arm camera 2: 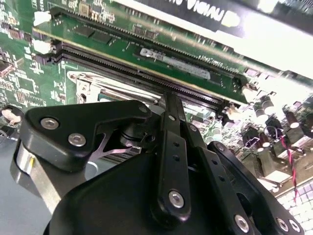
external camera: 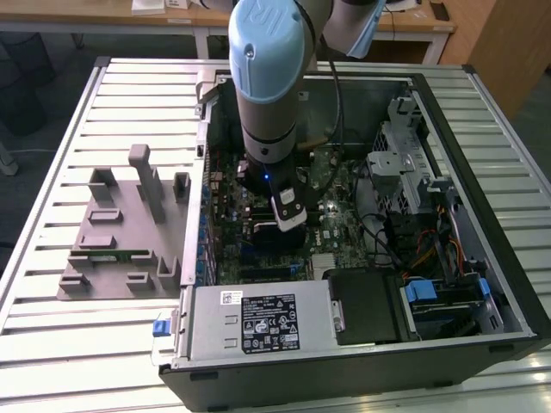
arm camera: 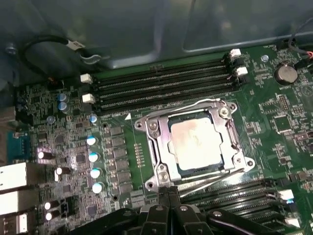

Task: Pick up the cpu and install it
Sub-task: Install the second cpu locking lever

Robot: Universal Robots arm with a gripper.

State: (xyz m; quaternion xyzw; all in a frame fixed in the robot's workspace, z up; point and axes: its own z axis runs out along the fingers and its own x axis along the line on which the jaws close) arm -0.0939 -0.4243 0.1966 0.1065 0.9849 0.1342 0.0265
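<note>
Tool (arm camera: pixel 168 198) fingers pressed together, nothing between them; tips sit at the near edge of the CPU socket frame (arm camera: pixel 156 147), touching or just above the thin load lever wire (arm camera: pixel 205 182) — contact cannot be confirmed. In the second wrist view the tool (arm camera 2: pixel 172 105) points down at the same metal frame, just short of the memory slots (arm camera 2: pixel 146 73).

The cpu (arm camera: pixel 198 142) lies just ahead of the tool tips, seated flat in the socket, pale silver top showing through the frame window. Frame plate appears lowered over it. Judgement: pick and placement are done; whether the lever is fully latched cannot be told, so securing the socket may be what remains.

Beyond the cpu, a bank of empty memory slots (arm camera: pixel 161 83); to the side, a row of capacitors (arm camera: pixel 93 156).

In the exterior view the tool (external camera: pixel 287 211) hangs low over the motherboard (external camera: pixel 344 224) inside the open computer case (external camera: pixel 482 172), which lies on the slatted surface (external camera: pixel 52 344). A grey parts holder (external camera: pixel 120 241) stands well apart, outside the case.
</note>
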